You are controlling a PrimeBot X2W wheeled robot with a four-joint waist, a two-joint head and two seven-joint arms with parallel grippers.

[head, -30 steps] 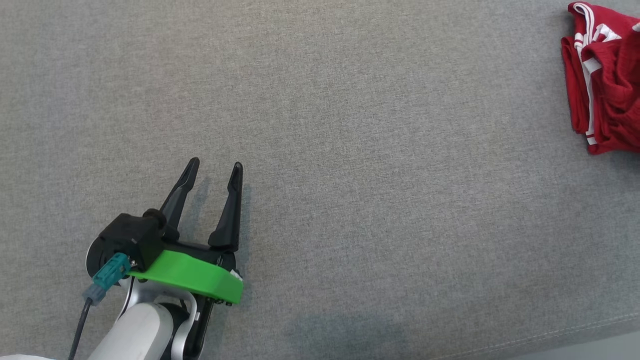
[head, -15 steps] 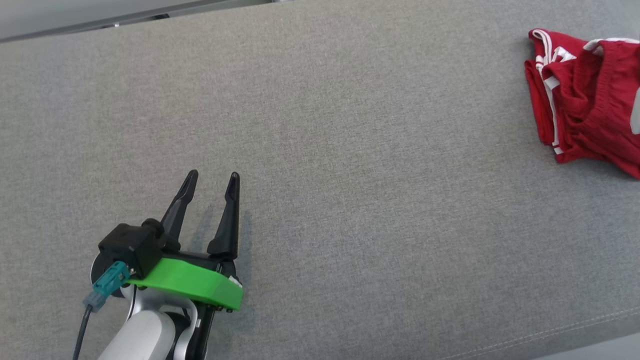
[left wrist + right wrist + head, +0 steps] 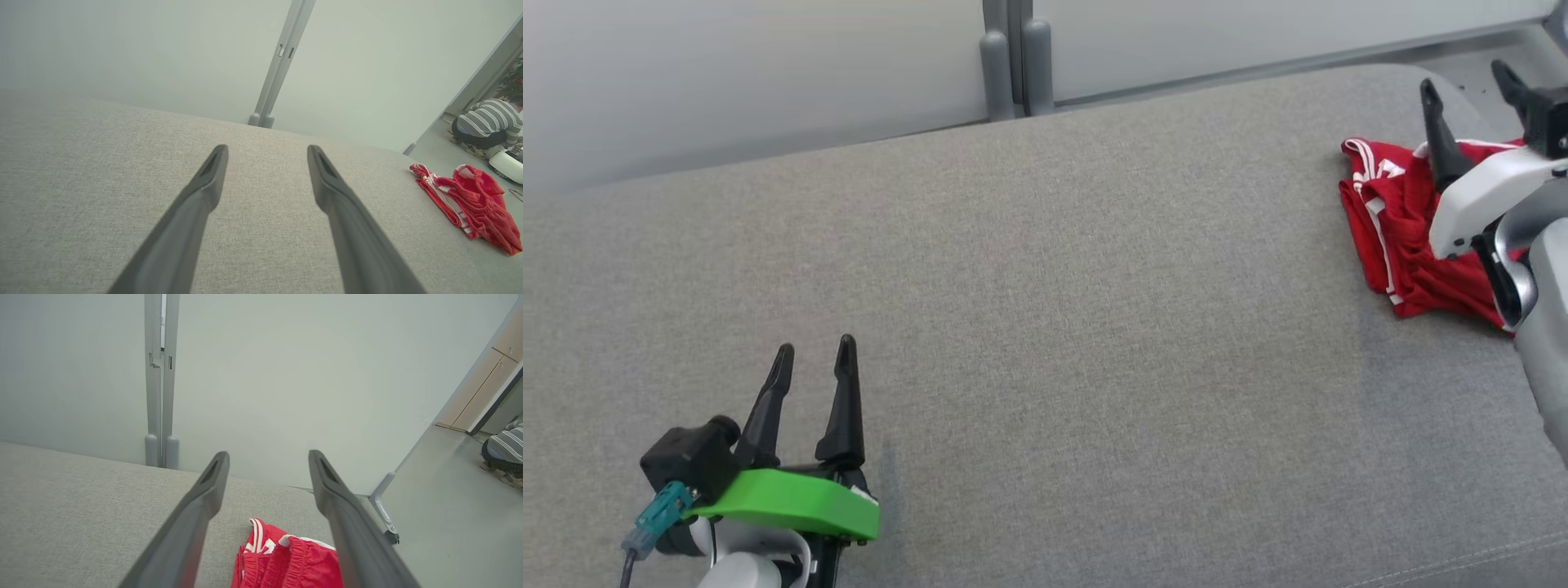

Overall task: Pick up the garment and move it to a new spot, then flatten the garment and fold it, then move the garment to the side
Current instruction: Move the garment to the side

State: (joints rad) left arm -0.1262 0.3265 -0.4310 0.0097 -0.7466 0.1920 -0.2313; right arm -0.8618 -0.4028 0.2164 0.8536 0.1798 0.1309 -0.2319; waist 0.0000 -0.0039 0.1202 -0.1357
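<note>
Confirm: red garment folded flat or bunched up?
Folded. The red garment lies folded in layers on the grey cushion, its white-striped edges stacked and gathered waistband rumpled.

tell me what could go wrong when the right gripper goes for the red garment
The garment lies folded near the grey cushion's right end, so the open right gripper above it might pinch one layer only or nudge it over the edge. The left gripper is far across the cushion, so spreading with both could be awkward.
</note>
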